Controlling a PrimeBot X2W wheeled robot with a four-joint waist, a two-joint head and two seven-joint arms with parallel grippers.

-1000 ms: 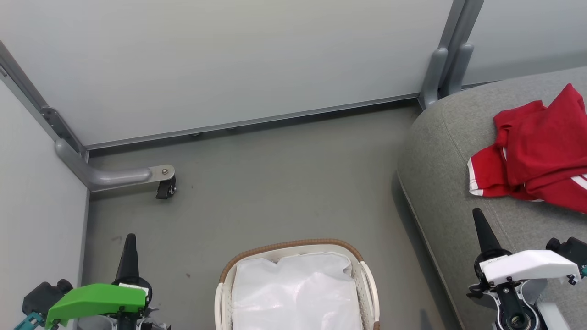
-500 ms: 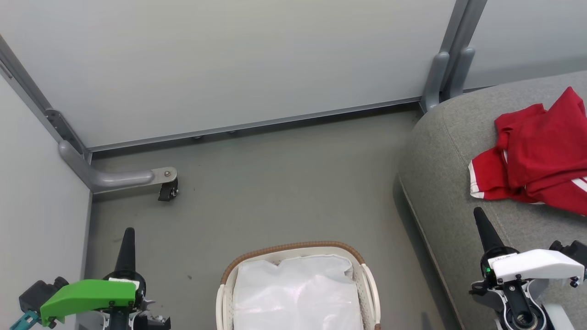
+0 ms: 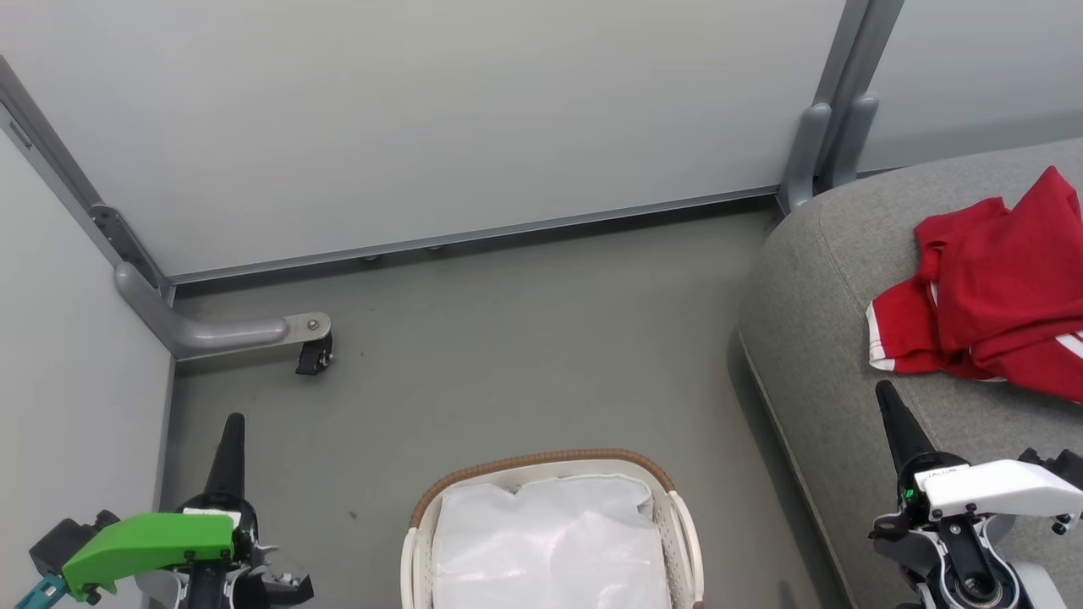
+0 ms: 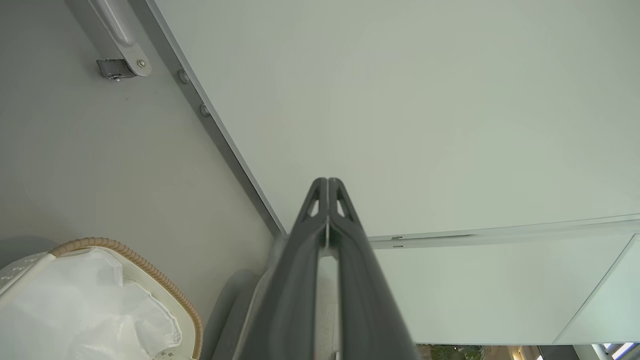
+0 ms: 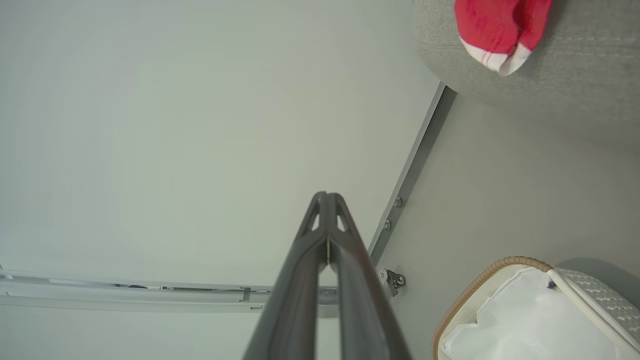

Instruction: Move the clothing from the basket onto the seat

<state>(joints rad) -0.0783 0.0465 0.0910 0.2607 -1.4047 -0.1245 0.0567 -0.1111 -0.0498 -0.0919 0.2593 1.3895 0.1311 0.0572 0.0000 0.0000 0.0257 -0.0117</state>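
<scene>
Clothes: red white-trimmed garments (image 3: 990, 288) on rounded grey fabric seat (image 3: 829, 321), frame right.
Basket (image 3: 541, 459): oval, white, tan-rimmed, btm ctr (I see liner (image 3: 550, 541)).
L gripper (image 3: 233, 420), R gripper (image 3: 885, 389): closed, empty.

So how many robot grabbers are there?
2: the green-capped left gripper at the head view's lower left, the white-capped right gripper at its lower right, by the large grey fabric seat.

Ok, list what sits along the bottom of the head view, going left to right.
left gripper → basket → right gripper
</scene>
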